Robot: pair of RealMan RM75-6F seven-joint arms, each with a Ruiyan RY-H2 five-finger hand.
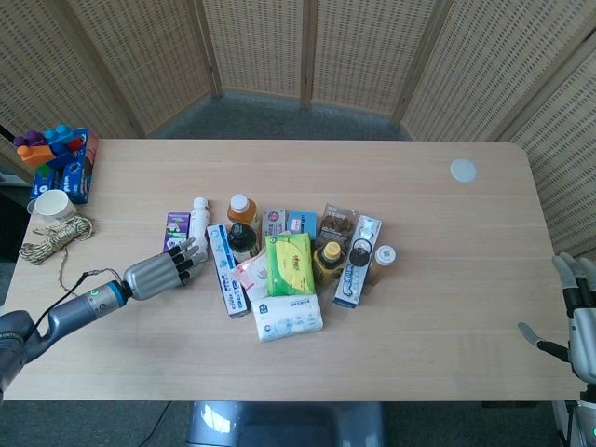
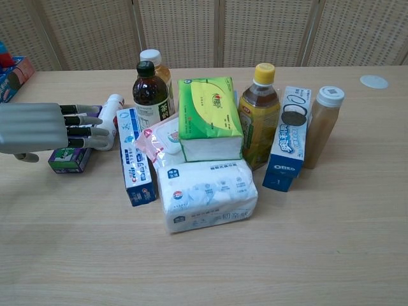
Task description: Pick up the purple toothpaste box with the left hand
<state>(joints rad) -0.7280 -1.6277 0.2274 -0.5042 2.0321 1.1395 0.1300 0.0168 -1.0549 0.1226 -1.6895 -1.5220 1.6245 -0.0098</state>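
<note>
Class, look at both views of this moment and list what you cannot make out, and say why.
- Purple toothpaste box: chest view, the left hand covers most of it; contact unclear.
- Same box: head view, lettering too small.
- Right hand: head view, cut off by the frame edge; absent from chest view.

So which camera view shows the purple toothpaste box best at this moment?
The head view: the purple toothpaste box shows its top face beyond the left hand. In the chest view, the fingers cover most of it; only its near end shows.
</note>
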